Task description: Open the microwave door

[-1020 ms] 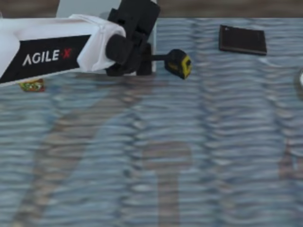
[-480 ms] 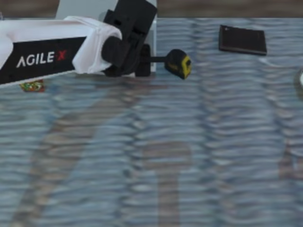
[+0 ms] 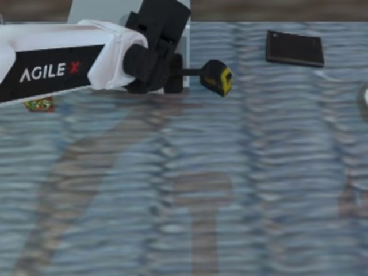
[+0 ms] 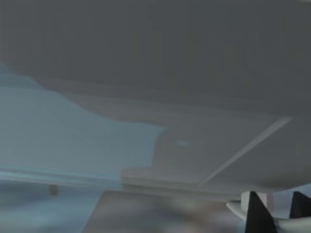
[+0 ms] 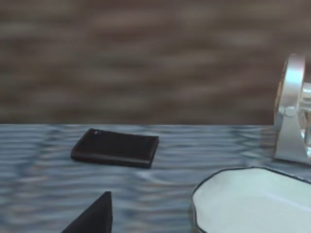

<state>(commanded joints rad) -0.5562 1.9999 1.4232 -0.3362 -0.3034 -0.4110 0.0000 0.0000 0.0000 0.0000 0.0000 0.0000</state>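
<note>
Top view puts your left tool (image 3: 172,72) at the far left of the surface (image 3: 230,184), against the microwave (image 3: 98,10) at the far edge; whether it is clenched or released you cannot tell. Left wrist view is filled by the microwave door (image 4: 170,58) and pale blue tabletop. A tape measure (image 3: 217,76) lies just right, a dark book (image 3: 294,48) farther right.

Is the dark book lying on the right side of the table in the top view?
Yes, the dark book lies flat near the table's far right corner.
</note>
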